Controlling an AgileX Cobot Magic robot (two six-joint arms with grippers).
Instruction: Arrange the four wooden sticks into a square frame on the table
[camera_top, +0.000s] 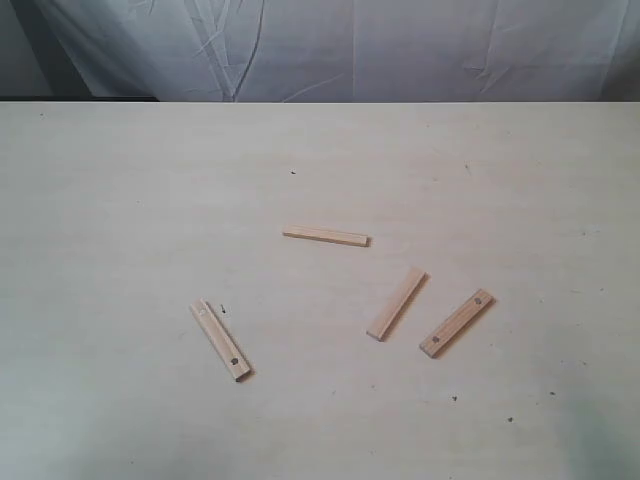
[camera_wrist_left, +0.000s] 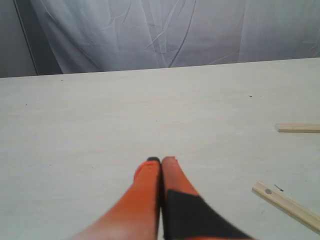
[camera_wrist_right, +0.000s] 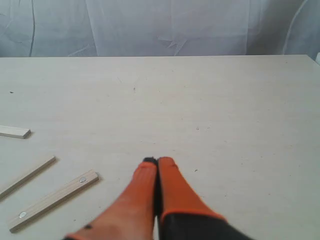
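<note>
Four pale wooden sticks lie scattered and apart on the table (camera_top: 120, 200); no square frame is formed. One stick (camera_top: 326, 236) lies level near the middle. A second (camera_top: 396, 302) slants right of it. A third with dark holes (camera_top: 457, 322) lies beside that. The fourth (camera_top: 221, 340), also holed, lies at the lower left. Neither gripper shows in the exterior view. My left gripper (camera_wrist_left: 161, 161) is shut and empty above bare table, with one stick (camera_wrist_left: 287, 206) to its side. My right gripper (camera_wrist_right: 158, 161) is shut and empty, near a holed stick (camera_wrist_right: 54, 200).
A wrinkled grey-white cloth (camera_top: 350, 45) hangs behind the table's far edge. A few tiny dark specks (camera_top: 293, 172) dot the tabletop. Another stick end (camera_wrist_left: 298, 128) shows at the left wrist view's edge, and two more sticks (camera_wrist_right: 27, 176) (camera_wrist_right: 14, 132) in the right wrist view.
</note>
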